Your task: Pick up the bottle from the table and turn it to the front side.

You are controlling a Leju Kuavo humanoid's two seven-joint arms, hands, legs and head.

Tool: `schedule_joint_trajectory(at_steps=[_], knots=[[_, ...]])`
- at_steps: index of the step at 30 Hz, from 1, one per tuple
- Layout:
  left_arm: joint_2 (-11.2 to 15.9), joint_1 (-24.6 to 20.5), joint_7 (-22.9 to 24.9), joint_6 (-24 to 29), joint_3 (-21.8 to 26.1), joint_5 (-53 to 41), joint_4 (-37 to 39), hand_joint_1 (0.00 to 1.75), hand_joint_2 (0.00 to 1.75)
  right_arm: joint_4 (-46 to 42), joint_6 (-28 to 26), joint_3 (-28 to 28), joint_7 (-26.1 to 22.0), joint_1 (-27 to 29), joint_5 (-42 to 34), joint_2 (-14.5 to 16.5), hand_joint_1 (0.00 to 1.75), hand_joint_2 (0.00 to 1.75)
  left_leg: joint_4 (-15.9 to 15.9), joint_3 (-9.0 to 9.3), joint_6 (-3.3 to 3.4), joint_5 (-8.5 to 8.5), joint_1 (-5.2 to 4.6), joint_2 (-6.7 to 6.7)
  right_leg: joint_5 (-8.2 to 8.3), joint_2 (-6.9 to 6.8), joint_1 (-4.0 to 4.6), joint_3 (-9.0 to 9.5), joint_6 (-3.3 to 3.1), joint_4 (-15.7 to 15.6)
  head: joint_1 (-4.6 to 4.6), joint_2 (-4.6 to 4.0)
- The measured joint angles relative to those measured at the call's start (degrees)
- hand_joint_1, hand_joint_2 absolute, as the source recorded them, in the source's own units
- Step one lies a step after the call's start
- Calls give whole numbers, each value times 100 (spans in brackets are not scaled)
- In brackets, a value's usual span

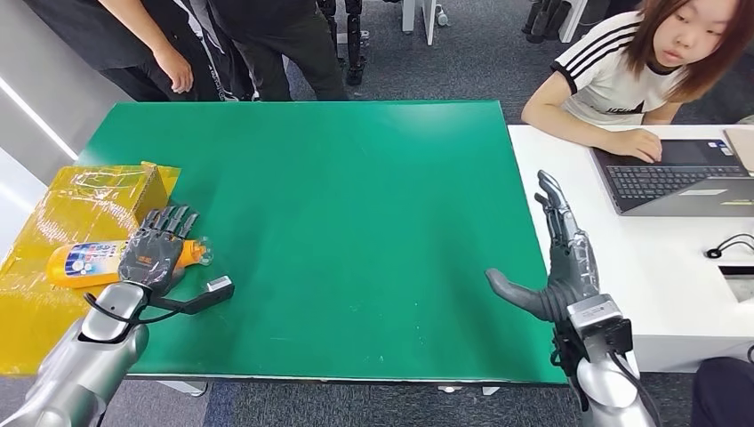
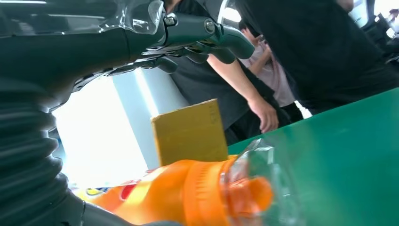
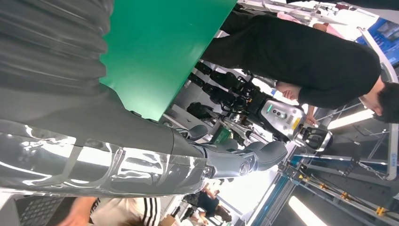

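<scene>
The left hand (image 1: 158, 249) lies over the orange bottle (image 1: 89, 263); the right hand (image 1: 556, 258) hovers with fingers spread.

Left hand (image 1: 158, 252) covers the middle of the bottle (image 1: 84, 263), so contact or grip underneath can't be told. Bottle label too small to read. In the left wrist view the bottle's (image 2: 188, 195) base is hidden behind the hand and its cap end is blurred. Right hand (image 1: 558, 260): forearm cut off by the head view's bottom edge.
</scene>
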Motion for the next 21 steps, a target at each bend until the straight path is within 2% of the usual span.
schedule_joint_trajectory(at_steps=[3,9,11,13,16,21], knots=[[-91,21,-313,151,-11,604,-8,0,175,29,-51,1,-6,2,-23,2,0,175,0,-1,0,0,0,-2,0,-1,0,0,0,0,0,0],[-497,223,-1283,174,76,2686,-444,0,175,103,-137,19,-2,-8,-115,2,0,175,0,-3,1,-1,-2,-5,-1,-7,-1,1,1,-1,0,0],[-650,386,-1620,17,121,3733,-841,0,175,134,-181,34,14,-17,-162,2,0,175,0,-3,1,-1,-3,-4,0,-6,-1,1,1,-1,1,0],[-777,615,-1760,-154,138,4585,-1384,0,175,168,-210,57,21,-30,-205,2,0,175,0,-3,2,-2,-3,-3,-1,-5,-1,1,1,-2,1,0],[-911,923,-1810,-294,138,5249,-2153,0,175,226,-247,108,22,-60,-246,2,0,175,1,-3,3,-2,-2,-4,-1,-6,-1,1,1,-3,0,0],[-1219,1432,-2126,-673,74,6862,-3578,0,175,366,-281,183,-48,-109,-414,8,0,175,1,-4,4,-3,-2,-5,-3,-8,-1,0,4,-4,0,0]])
